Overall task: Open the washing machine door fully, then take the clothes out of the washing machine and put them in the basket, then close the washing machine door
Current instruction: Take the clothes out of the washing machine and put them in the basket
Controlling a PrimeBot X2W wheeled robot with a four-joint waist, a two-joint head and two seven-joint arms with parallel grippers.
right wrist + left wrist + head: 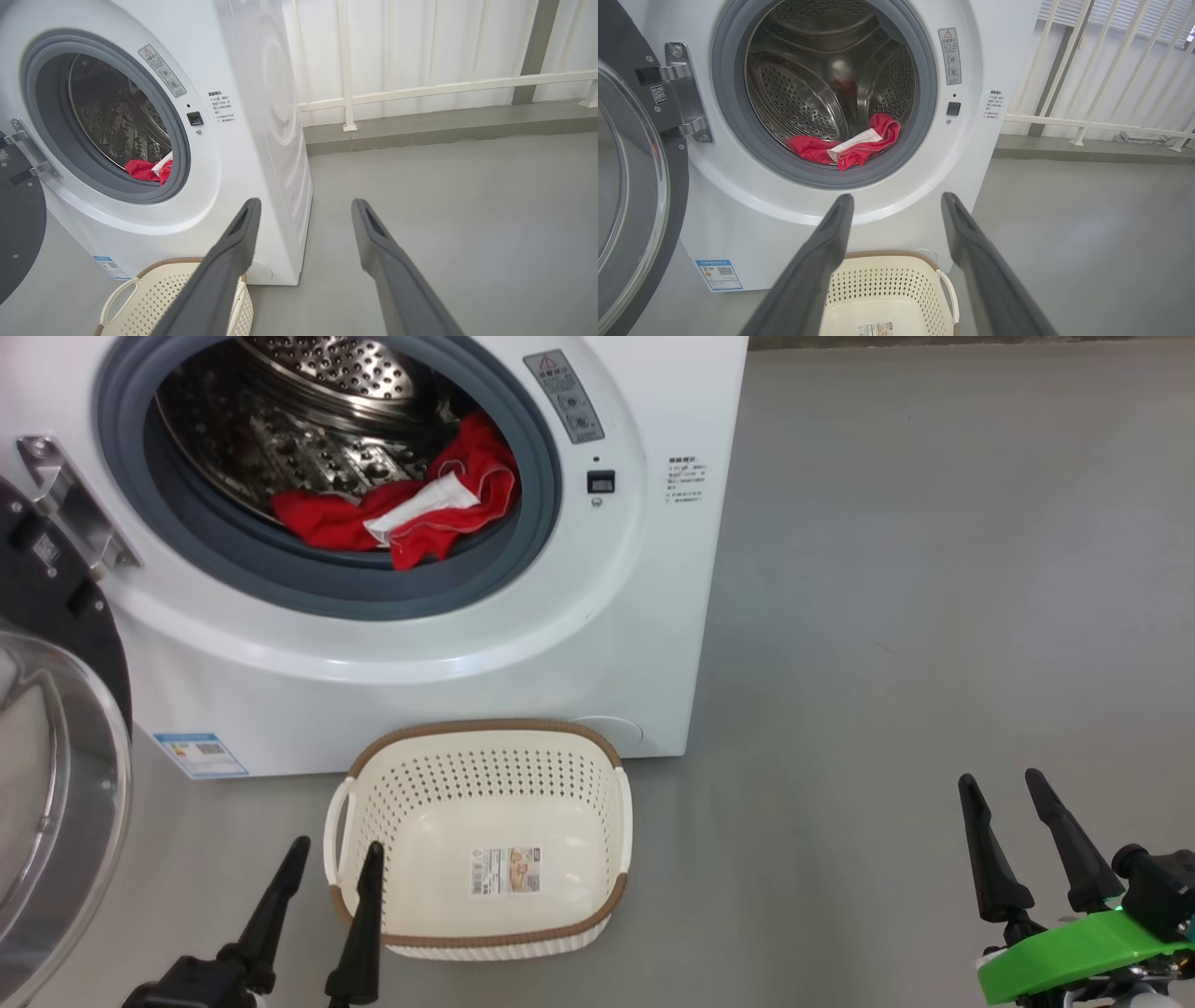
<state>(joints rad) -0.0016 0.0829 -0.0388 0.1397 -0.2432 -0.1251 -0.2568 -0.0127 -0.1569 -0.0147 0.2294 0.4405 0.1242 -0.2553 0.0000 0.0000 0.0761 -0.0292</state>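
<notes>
Already the washing machine door [56,756] stood open; the clothes [411,513] lay in the drum [308,439], the basket [485,725] empty; left gripper [338,845] and right gripper [1001,777] jaws gaped, unladen.

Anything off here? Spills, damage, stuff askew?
Nothing stands out. The door hangs open at the left, the red clothes lie bunched at the front of the drum, and the empty basket sits upright on the floor before the washing machine. No spills or damage visible.
</notes>
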